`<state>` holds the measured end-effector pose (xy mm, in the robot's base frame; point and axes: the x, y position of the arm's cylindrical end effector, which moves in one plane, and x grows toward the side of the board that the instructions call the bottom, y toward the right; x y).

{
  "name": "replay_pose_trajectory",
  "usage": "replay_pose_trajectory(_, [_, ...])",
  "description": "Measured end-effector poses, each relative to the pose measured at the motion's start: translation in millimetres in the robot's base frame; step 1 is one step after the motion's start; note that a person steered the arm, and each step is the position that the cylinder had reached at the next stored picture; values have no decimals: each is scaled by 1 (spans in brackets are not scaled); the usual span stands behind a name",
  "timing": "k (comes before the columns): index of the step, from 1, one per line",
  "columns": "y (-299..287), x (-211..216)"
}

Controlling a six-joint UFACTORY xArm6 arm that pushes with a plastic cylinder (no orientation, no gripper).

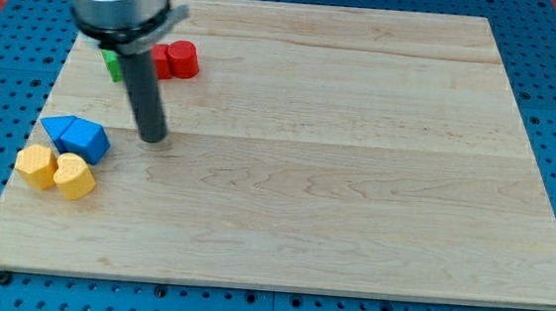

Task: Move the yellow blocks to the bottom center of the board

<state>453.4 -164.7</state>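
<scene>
My tip (152,138) rests on the surface (355,181) with nothing against it. The tool is a plain rod, with no jaws to open or close, and it holds nothing.

The two yellow blocks (55,170) lie below the tip and to its left in the view, near the surface's left edge. They touch each other: the left one looks roughly hexagonal, the right one heart-shaped. Between them and the tip sit two blue blocks (78,137), wedge-like and pressed together, just left of the tip and touching the yellow pair from above. Above the tip are a red block (182,60), round in outline, and a green block (112,63).

I judge the task to be at its approach stage: no yellow block has left the left edge, and the bottom centre lies well to the tip's lower right. The next move calls for bringing the tip round to the far left side of the yellow pair, passing clear of the blue blocks, then pushing rightward along the bottom. Going straight at them from here would shove blue into yellow and drive both towards the edge.

The arm's housing covers most of the green block, so its shape cannot be told, and it hides part of a second red piece beside the round one. The housing itself is cut off at the view's top.
</scene>
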Motion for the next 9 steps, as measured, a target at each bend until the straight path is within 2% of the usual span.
replay_pose_trajectory(2, [-126,-19])
replay_pose_trajectory(3, [-139,-12])
replay_pose_trajectory(5, [-131,64])
replay_pose_trajectory(6, [-130,77])
replay_pose_trajectory(7, [-121,68])
replay_pose_trajectory(8, [-140,65])
replay_pose_trajectory(9, [-106,57])
